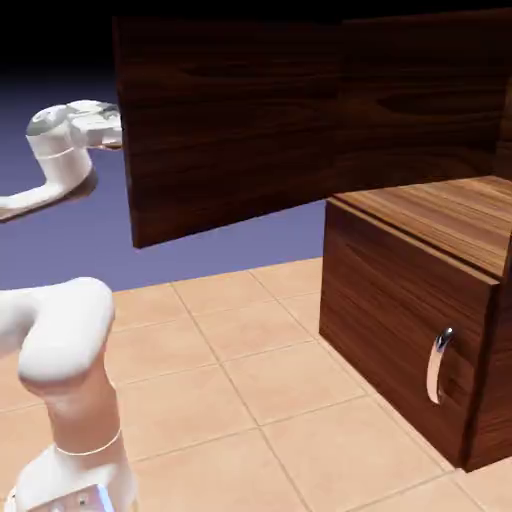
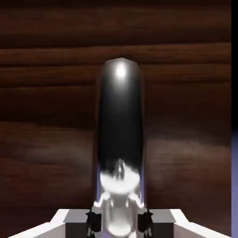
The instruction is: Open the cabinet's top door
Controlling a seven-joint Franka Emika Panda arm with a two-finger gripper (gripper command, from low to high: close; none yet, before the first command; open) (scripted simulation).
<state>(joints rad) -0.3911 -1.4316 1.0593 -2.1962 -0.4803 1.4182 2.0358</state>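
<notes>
Where the top door (image 1: 225, 120) has swung out from the cabinet (image 1: 420, 300), it stands wide open, a broad dark wood panel reaching toward the exterior view's left, its outer edge close to the arm's wrist (image 1: 70, 135). Behind it the cabinet's upper opening shows its lit wood floor, with nothing to be seen on it. The lower panel (image 1: 400, 330) is closed, its small silver handle (image 1: 438, 362) upright near the right edge. No writing or label can be read on any surface. In the hand view the gripper (image 2: 120, 218) is clenched on the door's handle (image 2: 120, 125), which rises as a thick dark shiny bar between the two grey fingers (image 2: 93, 221), with wood grain filling the picture behind it. The cabinet stands on a tiled floor (image 1: 250, 390).
</notes>
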